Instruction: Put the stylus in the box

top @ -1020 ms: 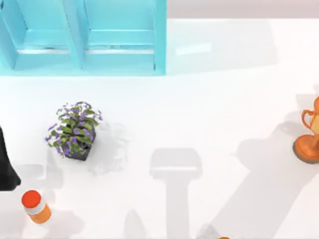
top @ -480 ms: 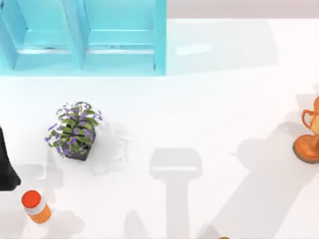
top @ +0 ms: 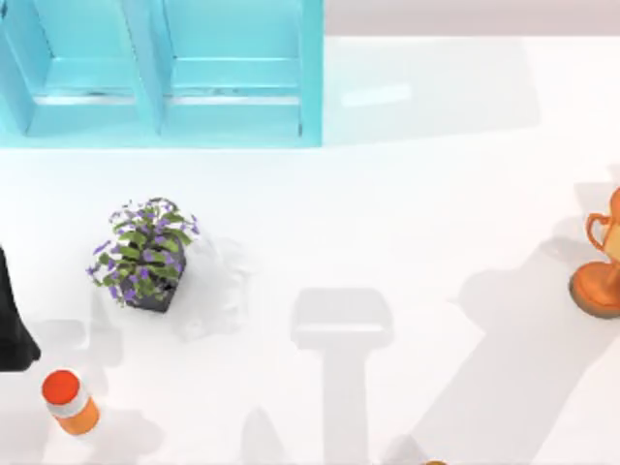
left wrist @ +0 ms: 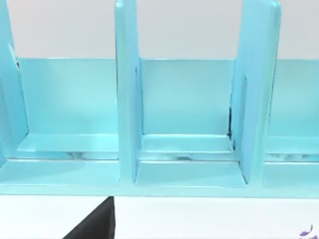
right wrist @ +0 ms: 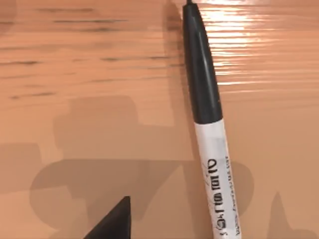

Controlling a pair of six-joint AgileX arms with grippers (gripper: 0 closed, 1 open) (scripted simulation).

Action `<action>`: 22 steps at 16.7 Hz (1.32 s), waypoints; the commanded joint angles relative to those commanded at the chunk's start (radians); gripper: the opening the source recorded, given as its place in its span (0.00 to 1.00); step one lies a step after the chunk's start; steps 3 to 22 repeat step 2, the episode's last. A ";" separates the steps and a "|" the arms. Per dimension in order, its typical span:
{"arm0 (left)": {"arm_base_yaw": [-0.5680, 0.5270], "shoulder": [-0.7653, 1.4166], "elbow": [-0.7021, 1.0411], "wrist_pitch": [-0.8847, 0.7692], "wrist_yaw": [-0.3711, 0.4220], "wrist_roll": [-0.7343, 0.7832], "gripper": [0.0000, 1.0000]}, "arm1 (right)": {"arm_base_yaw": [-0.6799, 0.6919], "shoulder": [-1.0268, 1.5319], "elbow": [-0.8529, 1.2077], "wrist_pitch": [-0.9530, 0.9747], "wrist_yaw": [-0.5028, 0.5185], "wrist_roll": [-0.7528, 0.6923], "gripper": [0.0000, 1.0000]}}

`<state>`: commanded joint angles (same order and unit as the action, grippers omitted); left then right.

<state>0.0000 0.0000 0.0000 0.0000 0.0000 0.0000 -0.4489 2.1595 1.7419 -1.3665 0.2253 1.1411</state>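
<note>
The large light turquoise-blue box [top: 160, 73] with thick walls stands at the far left of the white table [top: 407, 194]; upright dividers split it into at least three compartments, and those in view look bare from above. In the left wrist view the same box [left wrist: 184, 109] faces the camera, its upright partitions standing over pale floors.

Nearer the left edge stands a small potted plant with green leaves and purple flowers [top: 145, 254]. An orange trophy-shaped cup [top: 603, 266] sits at the table's right edge, and a small orange bottle with a red cap [top: 69, 400] is at the near left corner.

The left arm [top: 12, 315] is a dark shape at the left edge, just above the bottle; whether its fingers are spread or pressed together cannot be told.

In the right wrist view, the slim stylus [right wrist: 209, 124], white barrel with black print and a black rubbery end section, lies flat on an orange-brown wood-grained surface [right wrist: 75, 74]. A dark pointed part of the right gripper [right wrist: 112, 221] shows beside it, apart from the barrel, not touching; its finger state cannot be told.
</note>
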 joint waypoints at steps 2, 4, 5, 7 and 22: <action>0.000 0.000 0.000 0.000 0.000 0.000 1.00 | 0.000 0.000 0.000 0.000 0.000 0.000 1.00; 0.000 0.000 0.000 0.000 0.000 0.000 1.00 | 0.000 0.000 0.000 0.000 0.000 0.000 1.00; 0.000 0.000 0.000 0.000 0.000 0.000 1.00 | 0.000 0.000 0.000 0.000 0.000 0.000 1.00; 0.000 0.000 0.000 0.000 0.000 0.000 1.00 | 0.000 0.000 0.000 0.000 0.000 0.000 1.00; 0.000 0.000 0.000 0.000 0.000 0.000 1.00 | 0.000 0.000 0.000 0.000 0.000 0.000 1.00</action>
